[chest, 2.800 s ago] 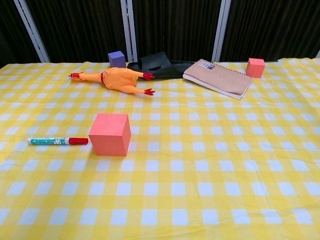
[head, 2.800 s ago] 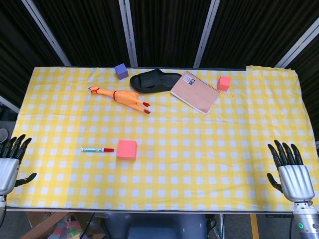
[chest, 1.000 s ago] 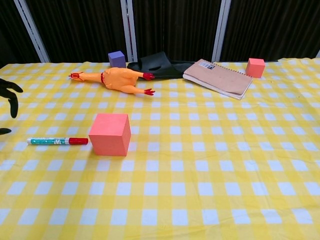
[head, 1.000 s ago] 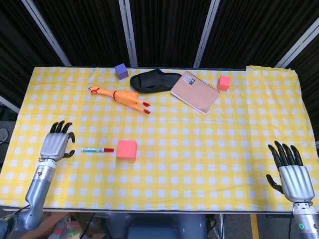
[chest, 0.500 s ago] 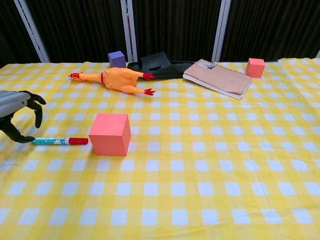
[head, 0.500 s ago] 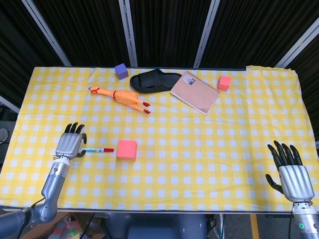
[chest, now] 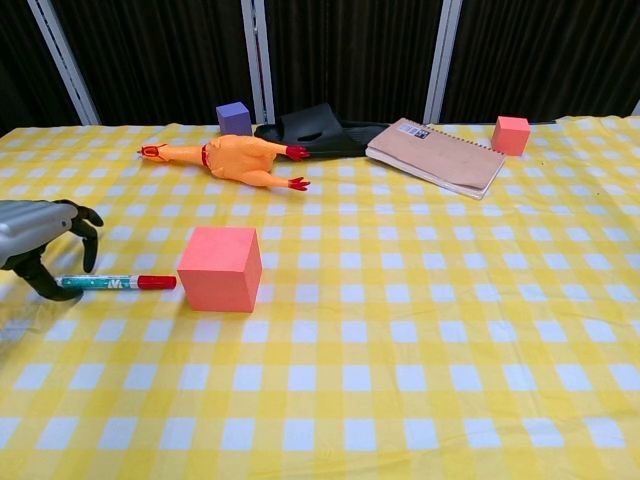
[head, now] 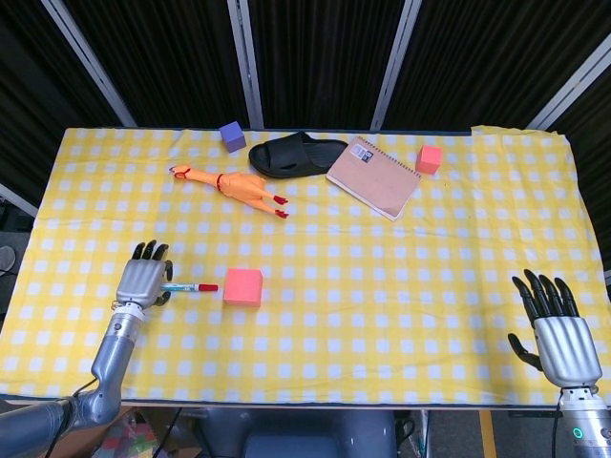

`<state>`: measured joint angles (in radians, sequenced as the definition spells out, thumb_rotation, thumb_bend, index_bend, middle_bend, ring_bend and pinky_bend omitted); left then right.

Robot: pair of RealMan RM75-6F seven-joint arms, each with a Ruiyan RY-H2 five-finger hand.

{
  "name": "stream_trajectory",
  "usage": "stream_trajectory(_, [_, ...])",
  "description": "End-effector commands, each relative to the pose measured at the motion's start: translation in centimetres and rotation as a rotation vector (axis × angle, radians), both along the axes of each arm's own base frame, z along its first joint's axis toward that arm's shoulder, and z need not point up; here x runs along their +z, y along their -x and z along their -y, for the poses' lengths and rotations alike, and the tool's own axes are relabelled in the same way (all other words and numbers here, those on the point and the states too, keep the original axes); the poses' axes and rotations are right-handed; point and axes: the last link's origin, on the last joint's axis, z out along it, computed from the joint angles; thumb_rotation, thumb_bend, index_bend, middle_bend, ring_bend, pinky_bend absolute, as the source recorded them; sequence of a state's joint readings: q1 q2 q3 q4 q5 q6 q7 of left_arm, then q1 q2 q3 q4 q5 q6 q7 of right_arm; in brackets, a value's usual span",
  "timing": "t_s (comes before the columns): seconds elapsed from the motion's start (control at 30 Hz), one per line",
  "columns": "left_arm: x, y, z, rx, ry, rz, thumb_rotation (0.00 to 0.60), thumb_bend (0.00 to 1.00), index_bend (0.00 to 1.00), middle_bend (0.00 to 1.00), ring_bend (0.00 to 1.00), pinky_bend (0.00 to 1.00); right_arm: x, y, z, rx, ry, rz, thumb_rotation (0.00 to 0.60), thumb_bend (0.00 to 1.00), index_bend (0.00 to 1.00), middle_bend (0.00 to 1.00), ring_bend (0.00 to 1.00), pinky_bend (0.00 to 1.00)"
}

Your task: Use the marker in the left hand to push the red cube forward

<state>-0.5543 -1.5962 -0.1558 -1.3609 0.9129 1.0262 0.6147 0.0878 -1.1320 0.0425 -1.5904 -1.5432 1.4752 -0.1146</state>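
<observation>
A red cube (head: 242, 286) (chest: 220, 269) sits on the yellow checked cloth, left of centre. Just to its left lies a marker (head: 190, 287) (chest: 115, 283) with a green-and-white barrel and a red cap that points at the cube. My left hand (head: 141, 281) (chest: 40, 243) hovers over the marker's left end with its fingers curved and apart; the marker still rests flat on the cloth. My right hand (head: 557, 334) stays at the near right edge, fingers spread, holding nothing. It does not show in the chest view.
At the back lie a rubber chicken (head: 232, 183), a purple cube (head: 232, 135), a black slipper (head: 296, 154), a spiral notebook (head: 373, 176) and a small red cube (head: 429, 158). Dark curtains stand behind the table.
My left hand came down from the near left corner and moved right, until its fingers arch over the marker's left end. Marker, cube and right hand have not moved.
</observation>
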Motion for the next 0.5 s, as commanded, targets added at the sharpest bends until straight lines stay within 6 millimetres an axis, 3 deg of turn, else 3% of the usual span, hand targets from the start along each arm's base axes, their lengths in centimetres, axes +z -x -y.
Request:
stream_trajectory(0.03, [-0.31, -0.16, -0.01, 0.001, 0.008, 0.002, 0.6, 0.34, 0.49, 0.1, 0.0, 0.03, 0.02, -0.01, 0.0, 0.001, 0.001, 0.003, 0.6, 0.36, 0.0, 0.0, 0.0, 0.0])
stream_trajectory(0.3, [-0.85, -0.35, 0.24, 0.005, 0.019, -0.001, 0.6, 0.44, 0.58, 0.12, 0.0, 0.03, 0.08, -0.01, -0.01, 0.003, 0.002, 0.014, 0.6, 0.35, 0.0, 0.0, 0.0, 0.0])
stream_trajectory(0.5, [-0.3, -0.71, 0.62, 0.003, -0.007, 0.043, 0.6, 0.46, 0.61, 0.14, 0.0, 0.03, 0.08, -0.01, 0.0, 0.003, 0.001, 0.014, 0.6, 0.36, 0.0, 0.0, 0.0, 0.0])
